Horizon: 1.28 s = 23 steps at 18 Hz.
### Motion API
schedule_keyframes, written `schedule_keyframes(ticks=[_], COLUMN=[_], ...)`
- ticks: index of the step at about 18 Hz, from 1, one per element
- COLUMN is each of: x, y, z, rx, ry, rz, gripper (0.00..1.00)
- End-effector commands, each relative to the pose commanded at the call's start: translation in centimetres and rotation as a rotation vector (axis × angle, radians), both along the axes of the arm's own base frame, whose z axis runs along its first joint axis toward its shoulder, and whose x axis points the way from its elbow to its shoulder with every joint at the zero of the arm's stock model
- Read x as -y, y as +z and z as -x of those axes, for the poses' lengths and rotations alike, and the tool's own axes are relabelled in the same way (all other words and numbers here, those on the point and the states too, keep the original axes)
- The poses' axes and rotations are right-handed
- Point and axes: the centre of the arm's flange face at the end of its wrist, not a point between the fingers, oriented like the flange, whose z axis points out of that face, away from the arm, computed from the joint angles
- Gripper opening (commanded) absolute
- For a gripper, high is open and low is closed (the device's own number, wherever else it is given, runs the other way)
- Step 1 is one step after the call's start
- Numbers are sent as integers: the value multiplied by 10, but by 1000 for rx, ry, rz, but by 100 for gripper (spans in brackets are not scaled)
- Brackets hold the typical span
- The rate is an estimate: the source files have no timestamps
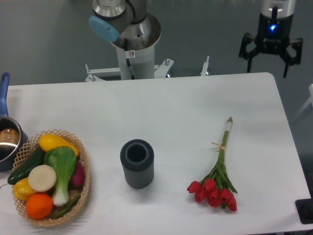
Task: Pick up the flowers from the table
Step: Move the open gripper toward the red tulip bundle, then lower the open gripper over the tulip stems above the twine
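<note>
The flowers [217,171], a small bunch of red tulips with thin green stems tied by a tan band, lie on the white table [171,112] at the right, blooms toward the front edge. My gripper [268,68] hangs open beyond the table's far right corner, well above and behind the stem tips, with nothing between its fingers.
A dark ribbed cylindrical vase [137,163] stands upright left of the flowers. A wicker basket of vegetables [49,176] sits at the front left, with a pot [7,139] behind it at the left edge. The robot's base [132,39] rises behind the table.
</note>
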Motion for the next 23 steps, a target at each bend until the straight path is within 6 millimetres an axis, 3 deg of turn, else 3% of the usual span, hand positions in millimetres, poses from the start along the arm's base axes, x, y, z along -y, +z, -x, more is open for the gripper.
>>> schedule_keyframes(ticks=[6, 12, 19, 23], x=[-51, -85, -115, -115], y=[-69, -140, -194, -203], z=[-1, 9, 13, 13], rx=[131, 239, 212, 230], ry=[-54, -107, -144, -137], rz=[19, 47, 44, 47], gripper=[100, 100, 100, 100])
